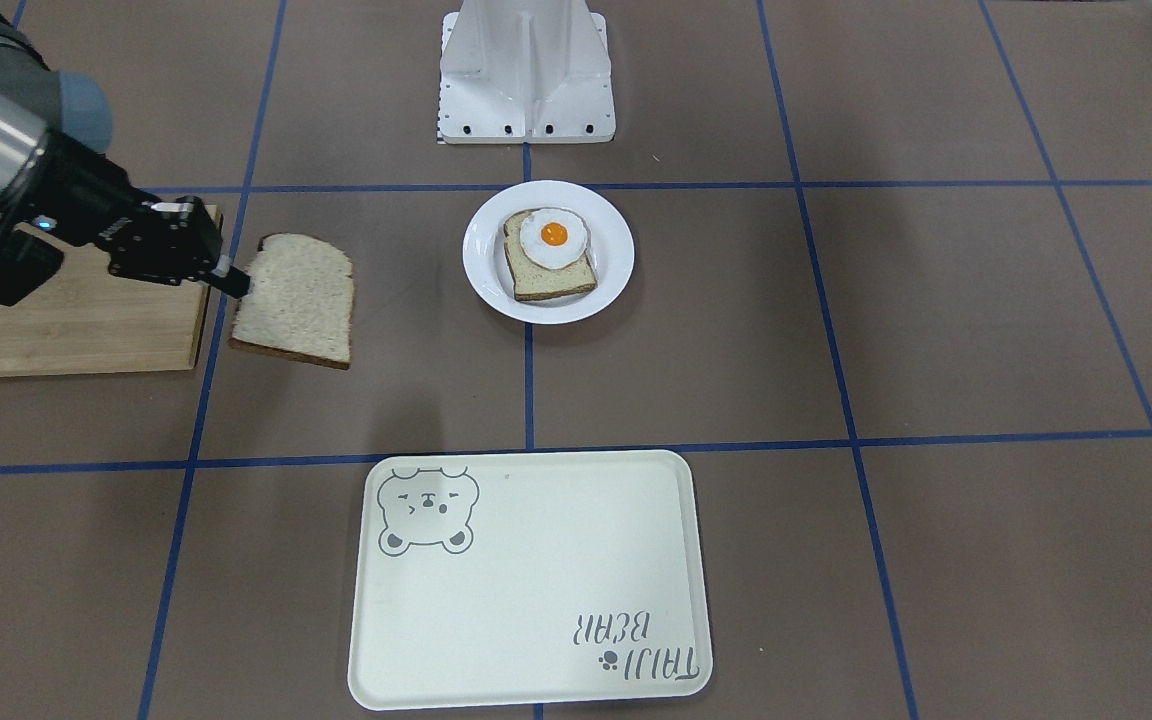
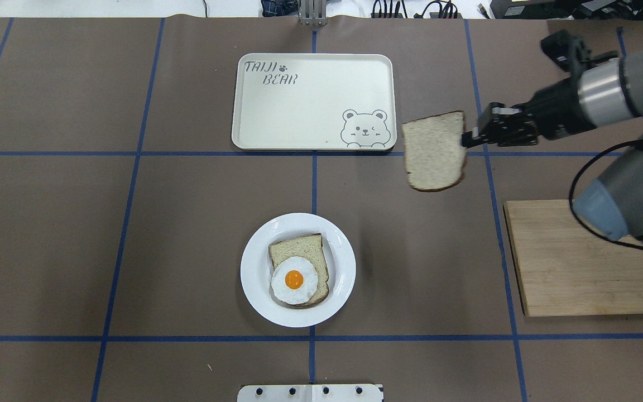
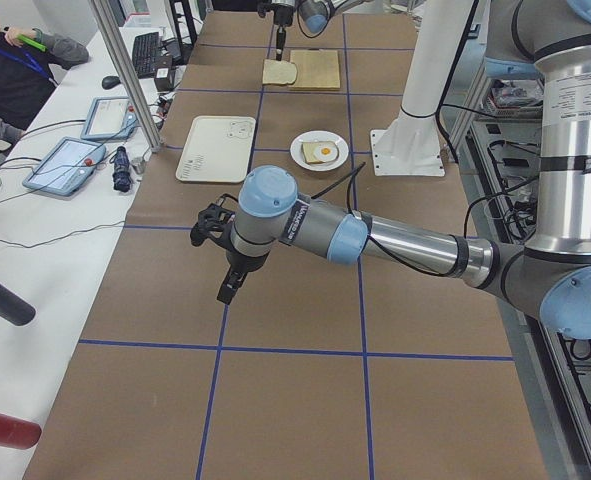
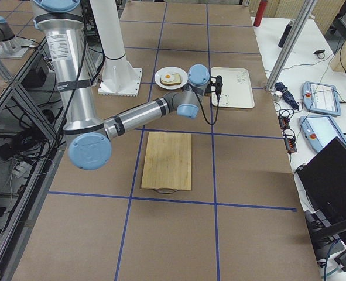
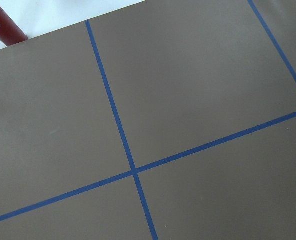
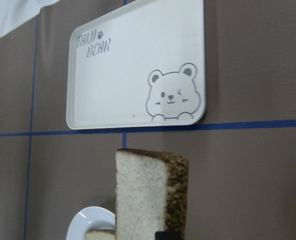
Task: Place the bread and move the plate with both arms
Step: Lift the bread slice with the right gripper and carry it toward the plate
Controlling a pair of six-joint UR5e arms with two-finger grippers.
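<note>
Plain slice of sandwich bread point(image 2: 434, 151), pale speckled crumb and dark brown crust, is pinched by one side edge in the right black two-finger end effector point(image 2: 465, 139). So that one's closed on the bread, which looks lifted clear of the brown papered counter point(image 2: 132, 251).

The slice sticks straight out past the fingertips toward the robot's left. Its long axis runs crosswise to the fingers, domed end on the robot's side.

The round glossy white plate point(image 2: 252, 282) is what matters next. From the right end effector it sits further out to the robot's left and back toward the base. It's well apart from the bread and already carries a like slice topped with a fried egg point(image 2: 293, 279). My guess is the carry has to go diagonally that way before lowering.

Just beyond the bread's tip is the cream rectangular bear-print tray point(image 2: 310, 106); behind the wrist, the bamboo cutting board point(image 2: 567, 262).

The left end effector point(image 3: 225, 290) hangs way off over bare counter, much farther from the plate. Can't tell whether it's open or closed.
</note>
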